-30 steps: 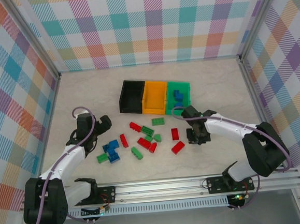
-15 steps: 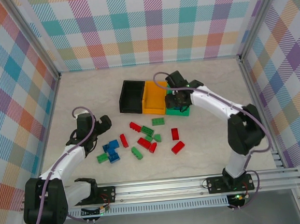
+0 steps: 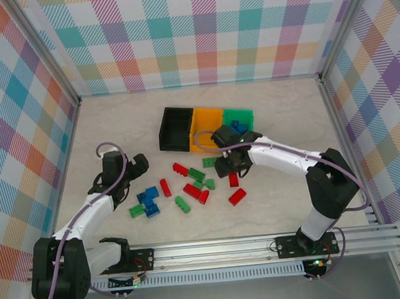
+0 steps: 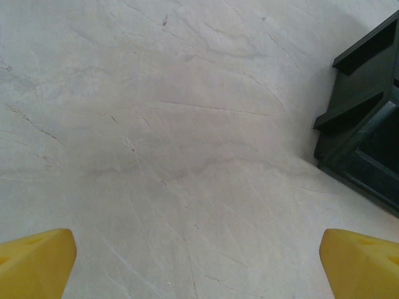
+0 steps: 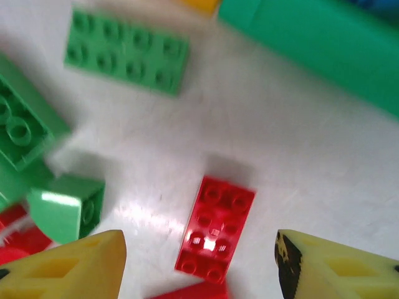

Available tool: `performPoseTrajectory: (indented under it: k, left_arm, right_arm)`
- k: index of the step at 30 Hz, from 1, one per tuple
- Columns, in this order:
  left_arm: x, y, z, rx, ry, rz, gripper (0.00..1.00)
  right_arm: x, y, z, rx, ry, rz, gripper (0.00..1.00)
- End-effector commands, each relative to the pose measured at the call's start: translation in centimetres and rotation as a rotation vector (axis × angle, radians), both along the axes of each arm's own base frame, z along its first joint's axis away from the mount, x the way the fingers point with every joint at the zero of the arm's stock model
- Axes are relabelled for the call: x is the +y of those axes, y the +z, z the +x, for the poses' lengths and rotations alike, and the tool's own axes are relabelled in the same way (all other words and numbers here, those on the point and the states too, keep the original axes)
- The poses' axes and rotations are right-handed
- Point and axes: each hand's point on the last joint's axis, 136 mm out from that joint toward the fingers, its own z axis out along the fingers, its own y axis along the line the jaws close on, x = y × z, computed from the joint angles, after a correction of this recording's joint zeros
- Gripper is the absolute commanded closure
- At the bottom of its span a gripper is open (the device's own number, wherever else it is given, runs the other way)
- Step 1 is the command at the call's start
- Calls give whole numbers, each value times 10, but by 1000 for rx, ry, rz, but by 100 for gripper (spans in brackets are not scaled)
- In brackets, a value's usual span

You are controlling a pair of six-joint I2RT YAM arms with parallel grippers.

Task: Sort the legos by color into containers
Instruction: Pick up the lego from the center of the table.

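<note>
Right gripper [image 5: 199,271], jaws parted and empty, over a red brick [image 5: 215,233]: likely light, rigid, slick; pinch its long flat sides. Left gripper [image 4: 198,265] wide open, empty.

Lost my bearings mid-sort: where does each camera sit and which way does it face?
Top external: above and behind the bases, looking down on the table; both arms, left gripper, right gripper.
Left wrist: on the left arm, facing down at bare table beside the black bin; yellow fingertips at bottom corners.
Right wrist: low over the legos, facing a red brick, green bin beyond; yellow fingertips below.
Shared: top and right wrist both show that green bin.
</note>
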Motion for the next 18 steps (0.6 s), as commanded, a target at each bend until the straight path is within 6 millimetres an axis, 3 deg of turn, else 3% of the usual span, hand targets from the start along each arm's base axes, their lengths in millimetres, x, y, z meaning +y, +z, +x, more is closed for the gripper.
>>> performPoseTrajectory:
  k: [1,6,9,13,18]
  left_arm:
    - [-2,8,4,-32,-5,-13,0]
    - [-1,7,3,-28,2,-5,0]
    - [-1,9,3,-31,1,-5,0]
    - [0,9,3,-31,2,0,0]
    - [-2,7,3,-28,-6,-9,0]
  right_arm:
    - [-10,-28,-15,79,-58,-9,35]
    - [-7,-54,-13,120,-45,-51,39]
    - [3,-55,-10,120,-27,-32,55]
    - [18,-36,7,63,-8,12,74]
    - [44,6,40,-45,24,70,74]
